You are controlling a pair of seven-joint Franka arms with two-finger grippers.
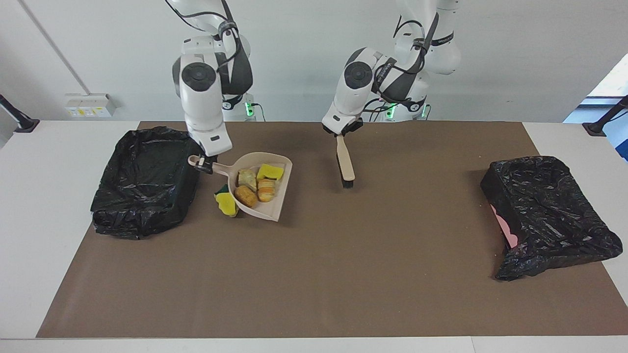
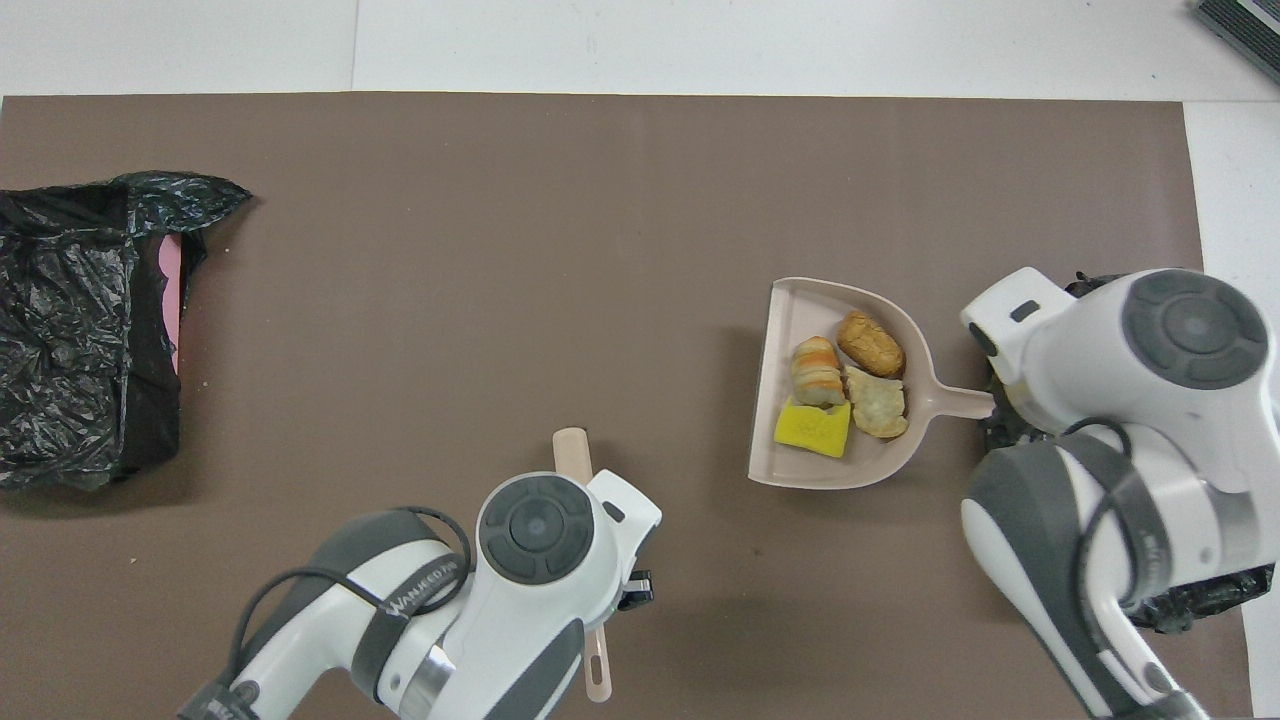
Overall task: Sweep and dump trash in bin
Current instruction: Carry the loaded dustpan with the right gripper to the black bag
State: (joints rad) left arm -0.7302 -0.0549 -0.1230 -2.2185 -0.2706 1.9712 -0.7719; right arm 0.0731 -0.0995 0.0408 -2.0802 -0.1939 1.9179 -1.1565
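In the facing view, the right gripper [image 1: 201, 165] pinches the end of the dustpan [image 1: 274, 208] handle and holds the pan in the air, just beside the bin [image 1: 147, 181] at the right arm's end of the table. The handle points toward that bin and the pan's open mouth faces the other way, so the long axis runs along the table. One yellow sponge chunk and three chunks [image 1: 255, 184] of food lie in the pan. One more yellow and green scrap [image 1: 224, 201] sits on the brown mat [image 1: 314, 274], partly hidden under the pan's edge. The right arm stands tall, its wrist dropping steeply to the handle. The left gripper [image 1: 340, 135] is pressed shut on the top of the brush [image 1: 345, 164], which hangs bristles down over the mat between the two bins; this arm is moving back toward its base. A second bin [image 1: 549, 215] sits at the left arm's end.

In the overhead view, the dustpan [image 2: 790, 470] is level, the chunks [image 2: 840, 385] toward its handle end, and the handle reaches straight to the right gripper [image 2: 992, 402], whose arm covers most of the near bin [image 2: 1200, 600]. The loose scrap is hidden here. The brush [image 2: 572, 450] pokes out from under the left arm. Judging by this, dumping calls for carrying the pan over the bin and tipping it, and one scrap would remain to sweep.
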